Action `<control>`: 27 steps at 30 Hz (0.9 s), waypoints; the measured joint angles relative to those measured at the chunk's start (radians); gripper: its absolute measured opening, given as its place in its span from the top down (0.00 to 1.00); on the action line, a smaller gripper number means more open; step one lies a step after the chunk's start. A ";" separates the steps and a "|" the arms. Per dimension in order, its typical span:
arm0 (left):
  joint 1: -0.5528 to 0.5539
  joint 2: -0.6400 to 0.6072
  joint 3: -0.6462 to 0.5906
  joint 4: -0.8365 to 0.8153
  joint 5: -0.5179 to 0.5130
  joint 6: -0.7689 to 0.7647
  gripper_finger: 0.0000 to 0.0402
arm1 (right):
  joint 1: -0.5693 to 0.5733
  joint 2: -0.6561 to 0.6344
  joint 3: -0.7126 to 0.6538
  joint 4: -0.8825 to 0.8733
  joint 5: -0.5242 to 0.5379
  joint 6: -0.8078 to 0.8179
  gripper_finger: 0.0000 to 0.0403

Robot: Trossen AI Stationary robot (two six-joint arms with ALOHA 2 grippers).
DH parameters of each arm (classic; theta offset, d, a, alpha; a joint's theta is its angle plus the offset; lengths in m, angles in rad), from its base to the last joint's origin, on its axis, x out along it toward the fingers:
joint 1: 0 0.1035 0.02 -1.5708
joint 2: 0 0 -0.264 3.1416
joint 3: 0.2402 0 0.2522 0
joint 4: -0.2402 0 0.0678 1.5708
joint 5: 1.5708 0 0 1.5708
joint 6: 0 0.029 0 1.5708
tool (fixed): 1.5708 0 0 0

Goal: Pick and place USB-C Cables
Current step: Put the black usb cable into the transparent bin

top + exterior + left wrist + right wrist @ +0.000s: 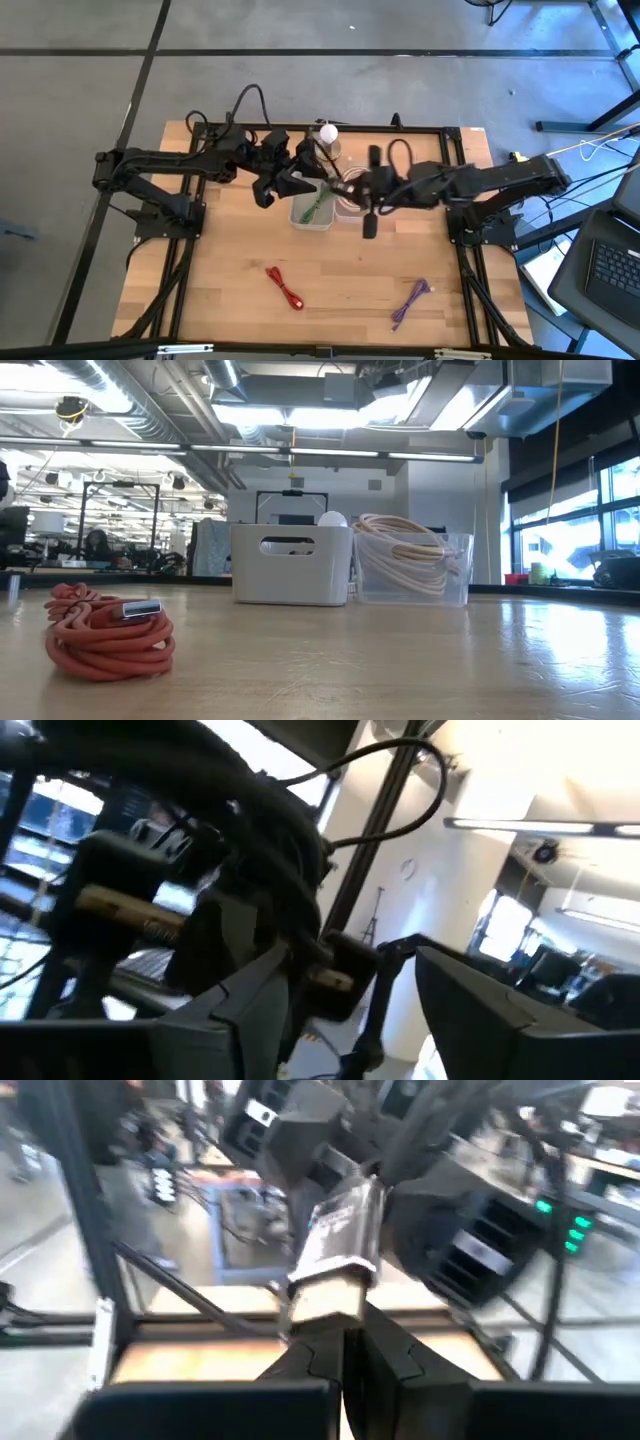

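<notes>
**Both my grippers over the two bins, two cables loose on the table**

My left gripper point(300, 182) hangs above the white bin point(312, 212), at the bin's far left corner. From my left wrist I see my two fingers point(255, 995) standing apart with open space between them, nothing caught there; past them is only my other arm and the room's ceiling lights.

My right gripper point(368, 215) hovers over the clear bin point(345, 200), close beside my left gripper. From my right wrist, my fingers point(385, 1355) meet along a closed seam, pressed together, and I cannot make out any cable between them. Just beyond the tips sits a silver and cream block on my left arm.

A green cable point(318, 205) lies inside the white bin, directly below and a little toward me from my left gripper. The cream-white coils point(405, 555) fill the clear bin, looped up above its rim, beneath my right gripper. The two bins touch side by side, and a white ball point(328, 132) stands behind them, beyond both hands.

The red cable point(286, 287) lies on the wooden table point(230, 300) well toward me from my left gripper, a tight bundle with its metal plug on top in the low view. The purple cable point(410, 303) lies well toward me from my right gripper, a little to its right.
</notes>
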 joint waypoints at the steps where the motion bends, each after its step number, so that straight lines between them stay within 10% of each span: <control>1: 0.003 -0.006 -0.002 -0.013 0.005 0.006 0.48 | 0.013 -0.018 0.000 -0.037 0.033 0.006 0.97; 7: 0.019 -0.033 0.002 -0.020 0.093 0.015 0.47 | 0.092 -0.102 0.003 -0.259 0.265 0.167 0.97; 27: 0.050 -0.042 0.001 -0.074 0.086 -0.010 0.48 | 0.166 -0.106 0.000 -0.456 0.352 0.416 0.97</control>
